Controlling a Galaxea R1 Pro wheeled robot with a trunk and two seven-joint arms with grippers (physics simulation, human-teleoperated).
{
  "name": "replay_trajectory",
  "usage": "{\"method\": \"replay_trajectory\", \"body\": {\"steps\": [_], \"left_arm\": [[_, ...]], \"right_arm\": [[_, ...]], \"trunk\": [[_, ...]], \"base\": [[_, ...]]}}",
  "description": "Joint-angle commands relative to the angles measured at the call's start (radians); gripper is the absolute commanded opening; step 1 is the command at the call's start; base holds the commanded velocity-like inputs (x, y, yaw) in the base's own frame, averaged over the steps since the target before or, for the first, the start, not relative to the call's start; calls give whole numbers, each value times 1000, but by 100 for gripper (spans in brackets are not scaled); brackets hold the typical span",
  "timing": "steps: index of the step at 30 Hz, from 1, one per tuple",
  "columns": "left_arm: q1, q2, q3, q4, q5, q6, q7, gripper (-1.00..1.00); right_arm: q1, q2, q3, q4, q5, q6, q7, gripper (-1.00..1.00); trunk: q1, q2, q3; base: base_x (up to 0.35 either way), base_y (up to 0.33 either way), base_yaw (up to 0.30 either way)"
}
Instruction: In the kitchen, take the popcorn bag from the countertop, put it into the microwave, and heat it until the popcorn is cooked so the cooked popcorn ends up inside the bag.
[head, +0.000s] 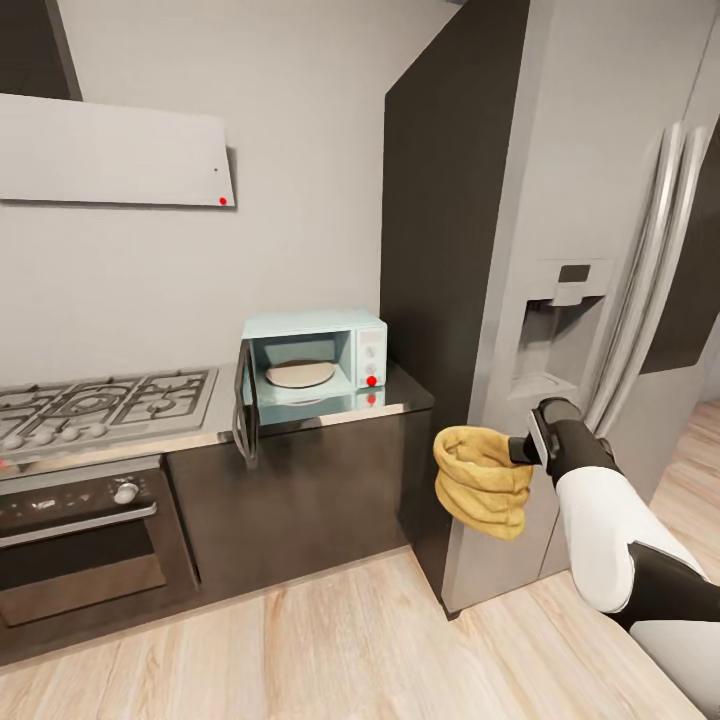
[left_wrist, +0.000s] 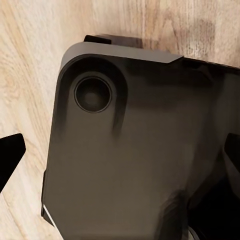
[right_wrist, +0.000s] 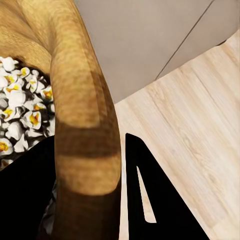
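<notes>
On your far left sits the gas hob (head: 105, 402) with the built-in oven (head: 85, 540) under it, and the steel table (head: 400, 392) runs on from there to its right end against the tall fridge (head: 560, 300). The microwave (head: 315, 362) stands at that right end, its door (head: 245, 412) swung wide out over the table's front edge; inside, the round turntable plate (head: 299, 375) is bare.

Further right, your right hand (head: 527, 447) is clamped on the rolled rim of the popcorn bag (head: 482, 480), holding it in the air in front of the fridge, well apart from the microwave and lower than the table top. In the right wrist view one finger (right_wrist: 145, 195) lies outside the rim (right_wrist: 87, 115) and white-and-yellow popcorn (right_wrist: 20, 115) shows inside (already popped, by the look of it).

Judge the bag light and soft: crumpled paper that will buckle if squeezed, and the open mouth will spill if tipped. The rim is the stiffest place to hold, so keep it upright.

Your left hand's state I cannot tell; its wrist view shows a dark housing (left_wrist: 135, 145) above the wood floor (left_wrist: 30, 60).
</notes>
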Motion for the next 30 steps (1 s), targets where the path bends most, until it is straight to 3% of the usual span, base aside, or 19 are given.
{"method": "replay_trajectory", "body": {"steps": [1,12,19,30], "left_arm": [[0,-1,2,0,6,-3,0,100],[0,-1,2,1,6,-3,0,100],[0,0,2,0,6,-3,0,100],[0,0,2,-1,7,-3,0,100]], "right_arm": [[-1,0,-3,-1,4,3,3,-100],[-1,0,-3,3,6,12,3,-100],[-1,0,-3,32,44,5,4,-100],[-1,2,-2,33,47,6,7,-100]], "trunk": [[0,-1,-1],[0,-1,-1],[0,-1,-1],[0,-1,-1]], "base": [[0,0,0],[-181,-156,15],[-88,-70,249],[-1,-1,274]]}}
